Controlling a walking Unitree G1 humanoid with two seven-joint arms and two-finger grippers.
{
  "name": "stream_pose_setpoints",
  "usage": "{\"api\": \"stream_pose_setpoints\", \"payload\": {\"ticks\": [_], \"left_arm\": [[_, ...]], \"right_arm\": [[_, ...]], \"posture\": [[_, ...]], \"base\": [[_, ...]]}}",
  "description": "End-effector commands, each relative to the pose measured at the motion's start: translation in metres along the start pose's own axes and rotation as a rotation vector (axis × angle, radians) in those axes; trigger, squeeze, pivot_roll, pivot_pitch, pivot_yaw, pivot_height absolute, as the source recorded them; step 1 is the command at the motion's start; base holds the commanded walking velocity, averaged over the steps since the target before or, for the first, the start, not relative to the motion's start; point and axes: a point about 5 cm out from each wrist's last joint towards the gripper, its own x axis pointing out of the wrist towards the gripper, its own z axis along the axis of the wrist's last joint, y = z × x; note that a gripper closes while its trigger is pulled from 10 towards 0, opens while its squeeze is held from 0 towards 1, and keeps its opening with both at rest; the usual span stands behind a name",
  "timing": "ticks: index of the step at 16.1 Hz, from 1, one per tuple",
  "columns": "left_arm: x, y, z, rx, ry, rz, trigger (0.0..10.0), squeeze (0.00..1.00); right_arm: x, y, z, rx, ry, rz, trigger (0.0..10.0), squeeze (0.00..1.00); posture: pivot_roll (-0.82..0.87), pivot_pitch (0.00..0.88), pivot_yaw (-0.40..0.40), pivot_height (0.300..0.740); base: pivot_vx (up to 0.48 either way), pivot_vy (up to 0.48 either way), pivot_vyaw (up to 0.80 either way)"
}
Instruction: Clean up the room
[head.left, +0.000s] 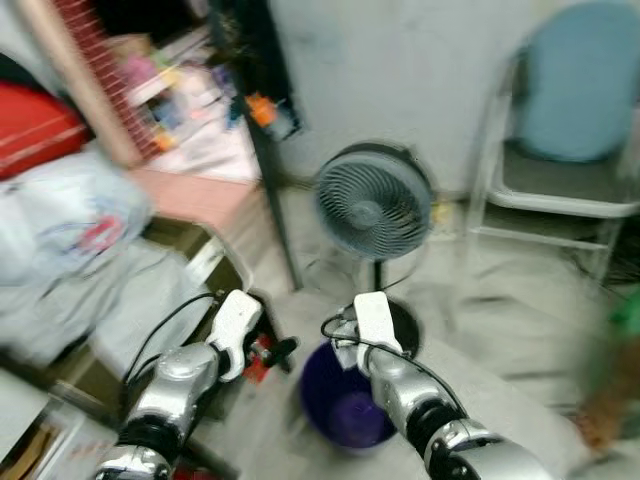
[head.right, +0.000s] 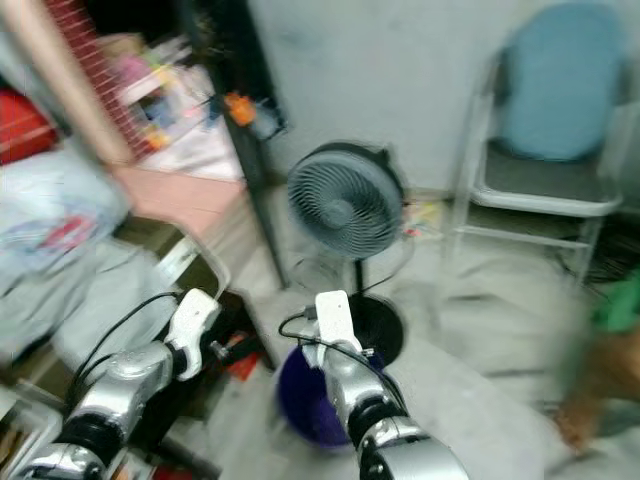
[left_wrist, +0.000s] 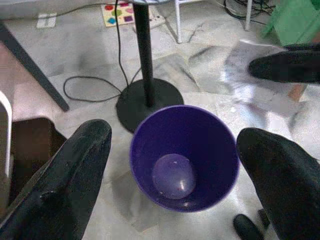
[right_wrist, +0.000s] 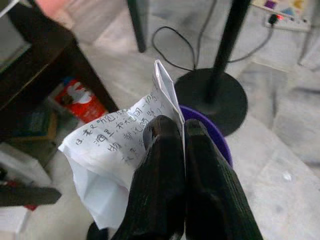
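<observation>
Cluttered marble floor; right gripper pinching handwritten white paper sheet, round purple plastic bin just beyond at 12 o'clock; left gripper spread empty.

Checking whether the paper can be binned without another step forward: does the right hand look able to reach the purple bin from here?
Probably yes. The right hand, shut on the paper, hangs just above the purple bin, with nothing between them.

Head eyes look down; wrist views share purple bin.
</observation>
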Motion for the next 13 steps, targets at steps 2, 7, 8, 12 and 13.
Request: {"api": "stream_pose_setpoints", "payload": {"ticks": [2,7,8,12,13], "left_arm": [[-0.0027,0.0044,0.0023,0.004,-0.008,-0.002,10.0,0.0],[-0.0023,0.004,0.0014,0.001,-0.003,-0.009,10.0,0.0],[-0.0023,0.004,0.0014,0.0,-0.003,-0.009,10.0,0.0],[-0.0024,0.0046,0.001,0.001,0.0,-0.007,10.0,0.0],[-0.0024,0.0047,0.001,-0.001,-0.001,-0.007,10.0,0.0]], "right_arm": [[-0.0017,0.022,0.0125,0.009,-0.024,0.055,10.0,0.0],[-0.0016,0.0214,0.0106,0.018,-0.011,0.05,10.0,0.0],[-0.0016,0.0215,0.0106,0.019,-0.01,0.05,10.0,0.0],[-0.0015,0.0216,0.0109,0.02,-0.012,0.05,10.0,0.0],[-0.0015,0.0217,0.0109,0.018,-0.011,0.051,10.0,0.0]], "posture": [[-0.2,0.0,0.119,0.74],[-0.2,0.0,0.121,0.74],[-0.2,0.0,0.121,0.74],[-0.2,0.0,0.12,0.74],[-0.2,0.0,0.121,0.74]], "base": [[0.148,0.0,0.0],[0.302,0.0,0.0],[0.304,0.0,0.0],[0.211,0.0,0.0],[0.0,0.0,0.0]]}}
